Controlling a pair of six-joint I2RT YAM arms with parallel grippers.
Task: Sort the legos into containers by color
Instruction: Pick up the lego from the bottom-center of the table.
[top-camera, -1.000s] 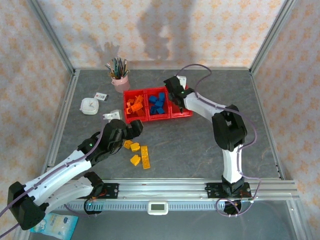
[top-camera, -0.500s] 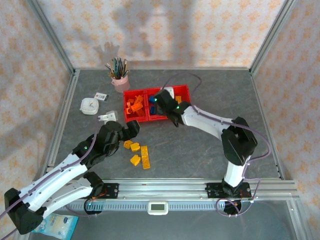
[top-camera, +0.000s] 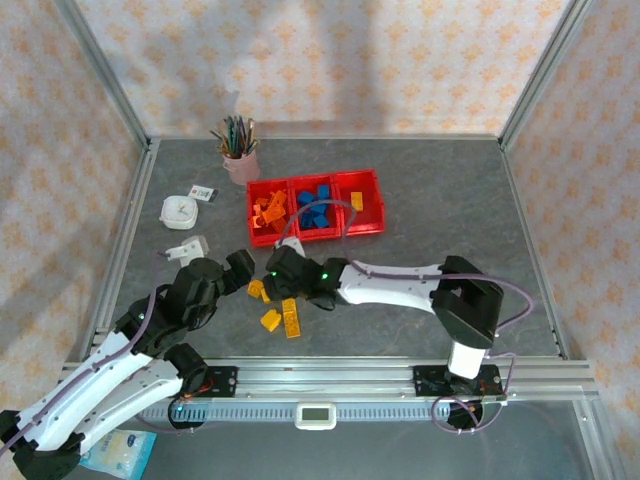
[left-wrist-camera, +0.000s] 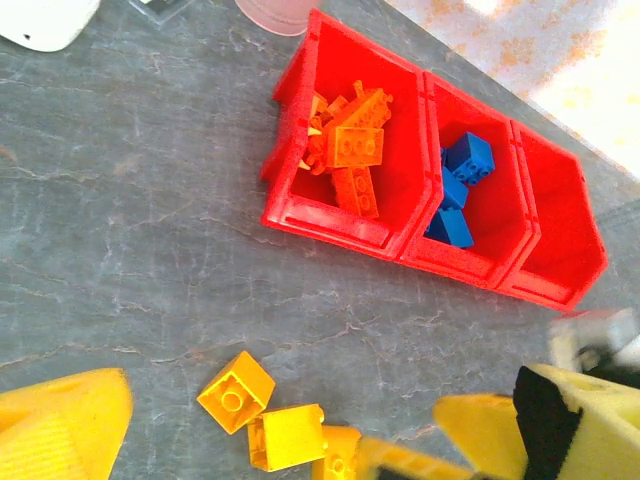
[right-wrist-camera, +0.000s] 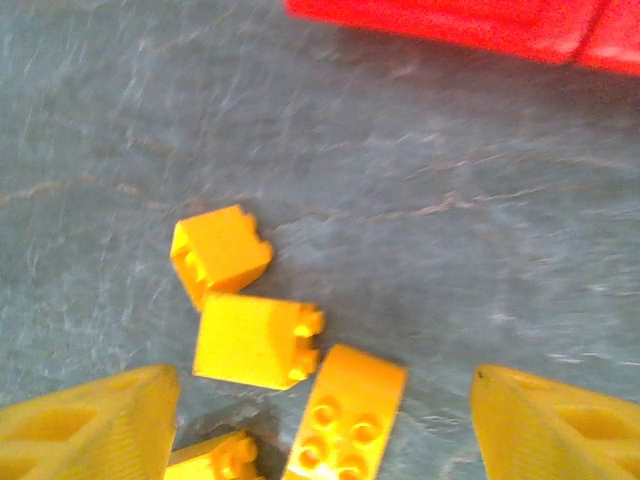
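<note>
While the right gripper hangs with jaws spread and empty over the loose yellow legos just in front of the containers, the step in hand looks like picking up a yellow brick. Next it must drop, straddle one brick alone, close, then carry it to the right-hand bin. The left gripper, wide and empty, hovers beside the same cluster. Only from above is the yellow piece in that bin visible; the right wrist view shows how closely the bricks crowd.
</note>
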